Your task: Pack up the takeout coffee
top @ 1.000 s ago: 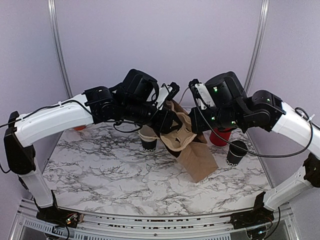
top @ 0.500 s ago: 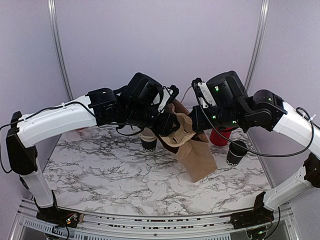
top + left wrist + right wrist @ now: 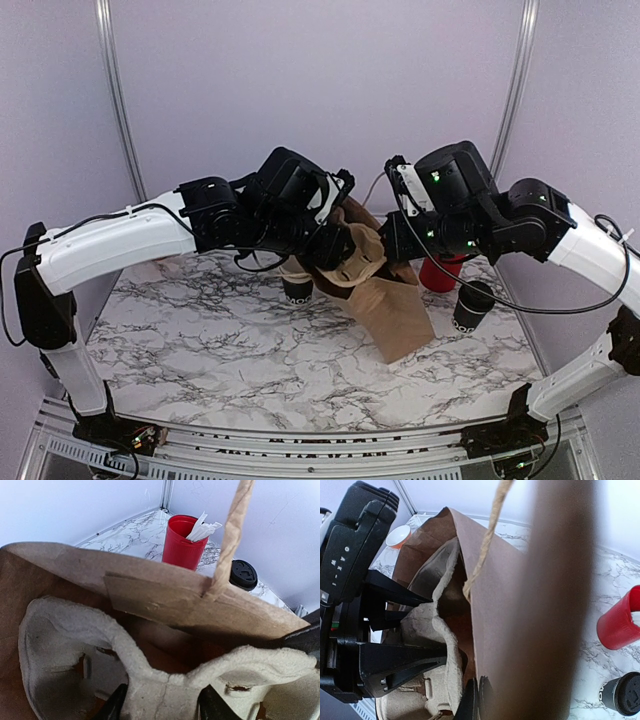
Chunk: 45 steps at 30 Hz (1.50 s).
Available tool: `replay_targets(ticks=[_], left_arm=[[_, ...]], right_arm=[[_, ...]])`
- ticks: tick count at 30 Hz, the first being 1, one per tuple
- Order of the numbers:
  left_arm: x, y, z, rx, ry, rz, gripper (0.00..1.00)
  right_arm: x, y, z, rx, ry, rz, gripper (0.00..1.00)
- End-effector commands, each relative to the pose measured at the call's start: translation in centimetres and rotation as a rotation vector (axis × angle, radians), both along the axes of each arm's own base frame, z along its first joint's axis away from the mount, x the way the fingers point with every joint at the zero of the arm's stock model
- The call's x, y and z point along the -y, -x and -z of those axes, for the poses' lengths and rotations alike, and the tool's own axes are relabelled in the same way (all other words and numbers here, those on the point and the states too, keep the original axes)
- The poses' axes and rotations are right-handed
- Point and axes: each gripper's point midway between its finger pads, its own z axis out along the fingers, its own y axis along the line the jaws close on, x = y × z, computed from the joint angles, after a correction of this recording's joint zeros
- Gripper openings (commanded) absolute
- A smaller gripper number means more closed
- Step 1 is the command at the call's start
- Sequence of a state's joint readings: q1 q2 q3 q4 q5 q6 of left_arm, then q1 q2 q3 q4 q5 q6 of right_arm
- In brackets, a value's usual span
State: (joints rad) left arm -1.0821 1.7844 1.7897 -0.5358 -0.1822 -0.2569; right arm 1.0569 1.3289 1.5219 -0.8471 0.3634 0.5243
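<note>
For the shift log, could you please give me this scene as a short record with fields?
left claw: closed on pulp cup carrier, partly inside paper bag
right claw: pinching the paper bag's wall
takeout coffee: lidded, upright on marble table, outside the bag, beside red cup
red cup: holds white paper pieces
</note>
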Motion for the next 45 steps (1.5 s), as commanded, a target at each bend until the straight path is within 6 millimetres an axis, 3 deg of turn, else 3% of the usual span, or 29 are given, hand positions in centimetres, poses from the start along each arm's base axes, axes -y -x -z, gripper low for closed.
replay_targets(ticks=[1, 8, 13, 22, 27, 35, 45], left_arm=[[-0.4, -0.4, -0.8, 0.03, -0.024, -0.013, 0.49], [-0.8, -0.4, -2.3, 0.065, -0.015, 0.005, 0.49], [-0.6, -0.3, -1.6, 0.064, -0.04, 0.018, 0.5], [-0.5, -0.3, -2.5, 0.084, -0.043, 0.039, 0.5], [0.4, 0.4, -1.6, 0.046, -0.038, 0.082, 0.5], [2.1, 1.6, 0.0, 0.044, -0.076, 0.132, 0.5], [3.4, 2.7, 0.7, 0.092, -0.117, 0.165, 0.5]], right_arm=[[0.2, 0.8, -1.7, 0.016, -0.04, -0.017, 0.0], [0.9, 0.8, -1.0, 0.01, -0.008, -0.003, 0.0], [1.0, 1.0, -1.3, 0.016, -0.014, -0.013, 0.0], [0.7, 1.0, -0.9, 0.01, 0.001, -0.026, 0.0], [0.7, 0.8, -0.9, 0.004, -0.01, -0.005, 0.0], [0.0, 0.7, -2.8, 0.012, -0.096, -0.002, 0.0], [0.6, 0.4, -3.9, 0.018, -0.159, 0.024, 0.0]])
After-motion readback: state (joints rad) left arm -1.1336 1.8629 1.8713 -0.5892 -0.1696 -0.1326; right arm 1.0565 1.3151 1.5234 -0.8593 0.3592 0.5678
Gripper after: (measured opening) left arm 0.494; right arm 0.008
